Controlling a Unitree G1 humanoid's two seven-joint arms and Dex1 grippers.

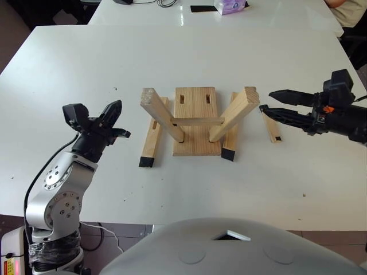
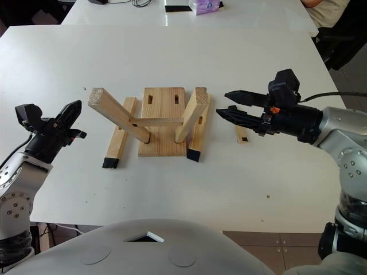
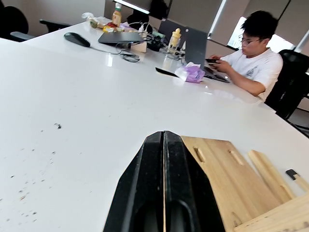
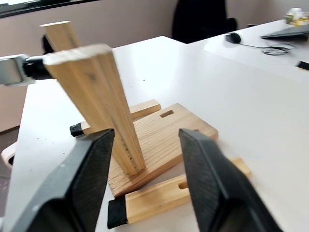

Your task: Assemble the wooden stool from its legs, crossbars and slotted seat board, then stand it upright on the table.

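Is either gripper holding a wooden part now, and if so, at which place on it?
Nothing is held. The left gripper is shut on nothing; the right gripper is open and also empty.

A purple tissue pack [image 3: 190,73] lies on the far counter [image 1: 287,20], with a flat black sheet [image 3: 166,72] just beside it. Farther from the pack sit a laptop [image 3: 120,37], a cable [image 3: 128,57], a black mouse [image 3: 77,39] and a bottle [image 3: 116,13].
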